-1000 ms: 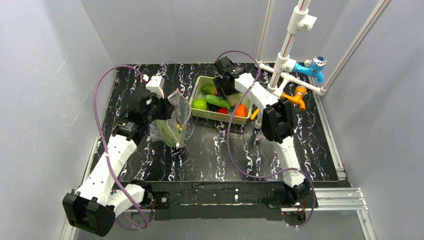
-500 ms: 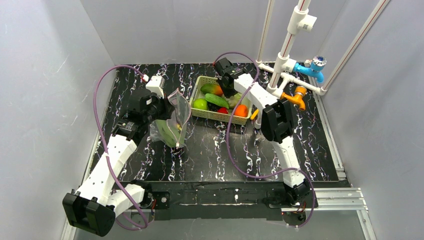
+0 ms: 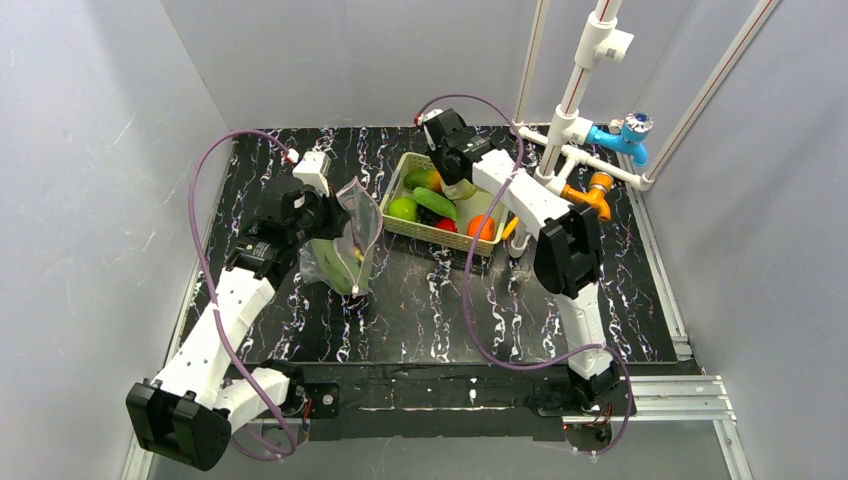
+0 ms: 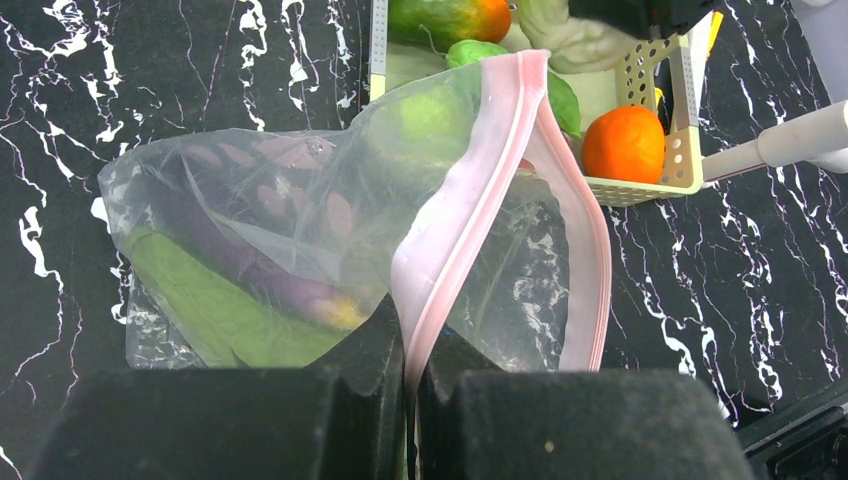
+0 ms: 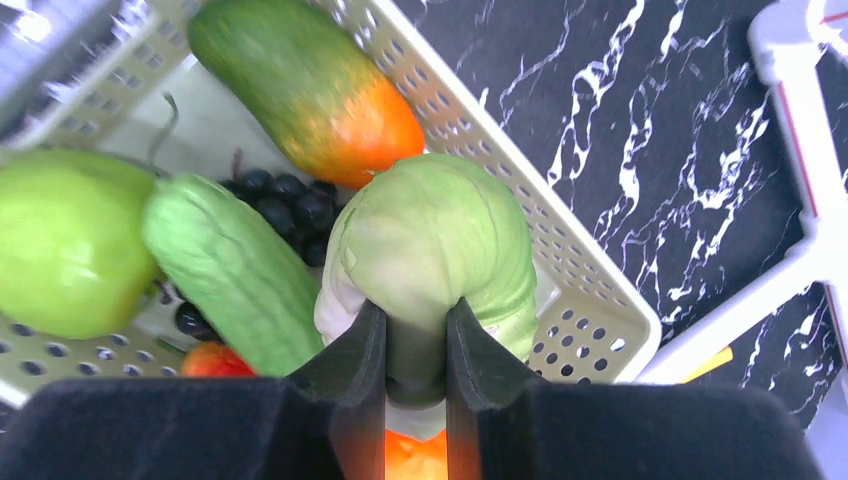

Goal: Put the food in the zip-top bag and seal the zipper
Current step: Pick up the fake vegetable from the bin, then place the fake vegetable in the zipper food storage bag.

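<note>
While the right gripper (image 5: 415,330) is clamping its fingers on the pale green cabbage (image 5: 430,240) over the basket (image 5: 560,270), the mango (image 5: 300,80), cucumber (image 5: 230,270) and green apple (image 5: 60,240) are crowding just beside it. The left gripper (image 4: 410,340) is pinching the pink zipper (image 4: 470,200), holding the zip-top bag (image 4: 280,220) gaping toward the basket, with green leaves (image 4: 220,320) and a dark purple piece (image 4: 230,250) lying inside.

I am looking into a robot lab test cell, not a real kitchen: plain grey panel walls (image 3: 100,150) box in a black marbled table (image 3: 420,310), and two arms (image 3: 225,310) are mounted at its near edge by a metal rail (image 3: 660,390). A white pipe frame (image 3: 575,95) with bright fittings and toy food (image 3: 435,203) mark it as a mock-up.
</note>
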